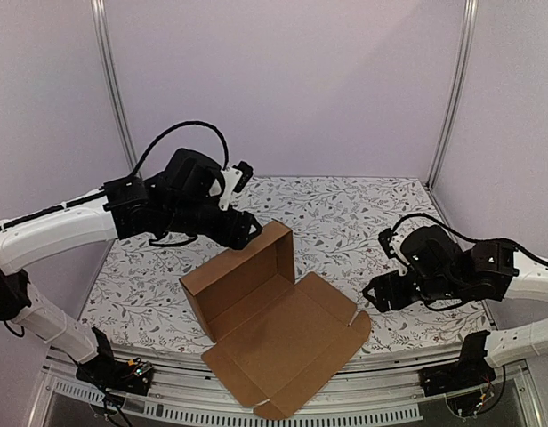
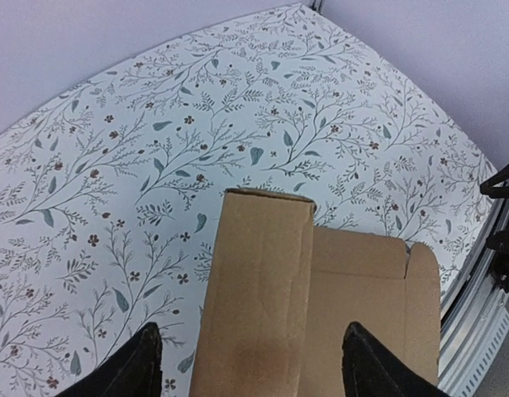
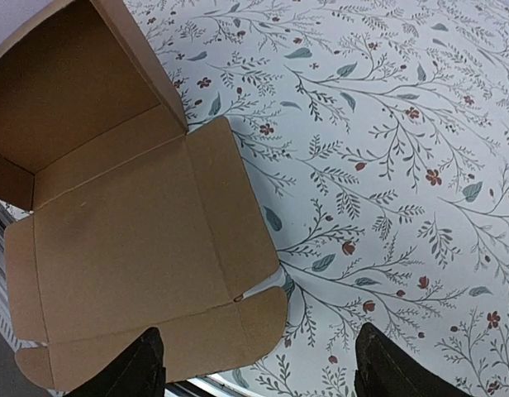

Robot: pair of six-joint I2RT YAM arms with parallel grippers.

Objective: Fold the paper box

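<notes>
From above, the paper box (image 1: 274,325) is seen half-formed on the floral table (image 1: 363,209), its near edge overhanging, so a slide-off is risked.

Left wrist: the left gripper (image 2: 254,368) is spread astride the upright wall, apparently not touching. Springy cardboard may flop back.

Right wrist: the right gripper (image 3: 259,364) is released above flat, matte, creased flaps.

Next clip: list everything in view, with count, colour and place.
paper box: one, brown, centre front, one wall upright
table: one, white floral print, under the box
enclosure walls: lilac, behind and at both sides
frame posts: two, silver, back corners
left arm, right arm: white and black, side edges
left claw: black, open, astride the upright wall
right claw: black, open, beside the box's right edge
</notes>
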